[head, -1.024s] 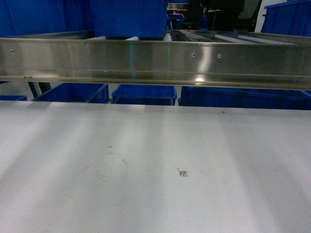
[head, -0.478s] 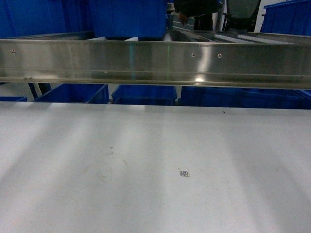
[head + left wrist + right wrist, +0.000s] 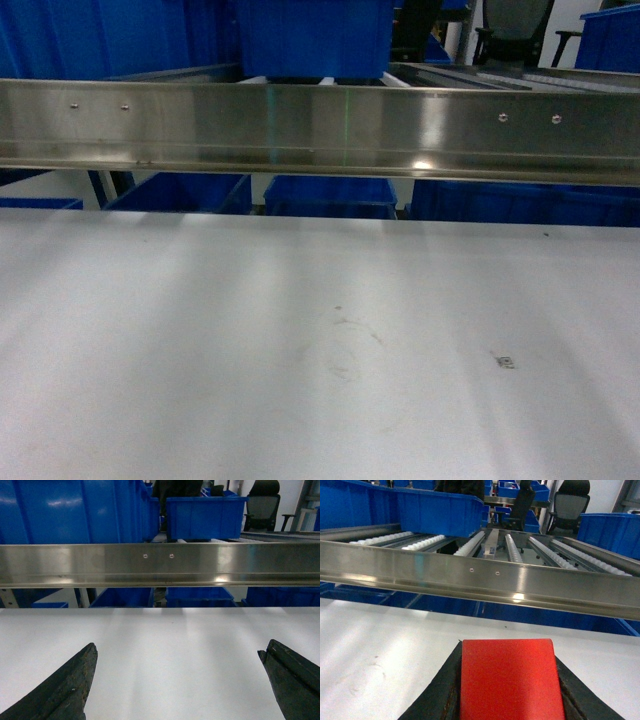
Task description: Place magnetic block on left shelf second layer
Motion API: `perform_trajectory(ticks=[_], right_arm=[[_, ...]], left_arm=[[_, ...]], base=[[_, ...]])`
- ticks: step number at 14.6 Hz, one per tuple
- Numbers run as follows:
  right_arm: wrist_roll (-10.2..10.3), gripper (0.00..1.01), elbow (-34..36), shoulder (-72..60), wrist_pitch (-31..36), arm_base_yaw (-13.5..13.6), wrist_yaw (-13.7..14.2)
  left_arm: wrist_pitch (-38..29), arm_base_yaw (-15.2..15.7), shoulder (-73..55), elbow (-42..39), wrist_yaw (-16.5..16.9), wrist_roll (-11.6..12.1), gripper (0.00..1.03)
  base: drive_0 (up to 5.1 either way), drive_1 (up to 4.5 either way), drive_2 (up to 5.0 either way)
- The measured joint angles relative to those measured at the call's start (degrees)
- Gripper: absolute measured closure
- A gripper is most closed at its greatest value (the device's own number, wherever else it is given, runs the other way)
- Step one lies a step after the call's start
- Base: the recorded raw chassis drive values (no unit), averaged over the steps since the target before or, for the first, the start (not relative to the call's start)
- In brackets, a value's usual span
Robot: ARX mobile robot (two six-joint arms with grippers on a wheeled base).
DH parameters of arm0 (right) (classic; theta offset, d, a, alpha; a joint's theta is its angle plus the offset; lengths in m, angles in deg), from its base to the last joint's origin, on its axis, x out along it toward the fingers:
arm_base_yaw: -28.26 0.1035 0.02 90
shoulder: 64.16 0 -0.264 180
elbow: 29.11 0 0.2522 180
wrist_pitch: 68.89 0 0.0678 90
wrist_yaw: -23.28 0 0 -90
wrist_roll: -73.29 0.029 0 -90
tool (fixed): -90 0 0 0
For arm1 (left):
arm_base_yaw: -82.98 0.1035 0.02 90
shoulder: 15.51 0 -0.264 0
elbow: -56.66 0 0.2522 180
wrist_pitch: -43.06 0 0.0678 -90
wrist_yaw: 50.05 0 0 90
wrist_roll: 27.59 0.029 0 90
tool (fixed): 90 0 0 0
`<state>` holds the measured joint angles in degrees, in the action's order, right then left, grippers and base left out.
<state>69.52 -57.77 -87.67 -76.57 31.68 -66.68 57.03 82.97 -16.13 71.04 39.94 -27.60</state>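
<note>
Only your right wrist view shows the magnetic block (image 3: 508,680) — bright red, flat-faced, clamped in the right tool (image 3: 507,690); the left tool (image 3: 175,685) gapes released above the white surface (image 3: 175,645).

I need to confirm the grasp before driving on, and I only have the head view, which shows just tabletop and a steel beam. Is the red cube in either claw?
Observer: Yes. The right wrist view shows the magnetic block clamped between the right claw fingers, above the white tabletop.
Operator: And the left claw?
Observer: The left claw is open and holds nothing; its two dark fingers stand wide apart over bare tabletop.
Operator: Is there free space on the roller level behind the steel beam?
Observer: In the right wrist view, the white-roller rails straight ahead past the steel beam are bare; a blue bin sits on them further left.
</note>
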Motion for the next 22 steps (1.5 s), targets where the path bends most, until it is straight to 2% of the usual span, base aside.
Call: perform_trajectory(ticks=[22], right_arm=[[-0.4,0.68,0.0,0.0,0.1,0.1,0.0]], left_arm=[[0.0,0.0,0.0,0.0,0.0,0.0,0.05]], base=[[-4.9,2.50,2.5]])
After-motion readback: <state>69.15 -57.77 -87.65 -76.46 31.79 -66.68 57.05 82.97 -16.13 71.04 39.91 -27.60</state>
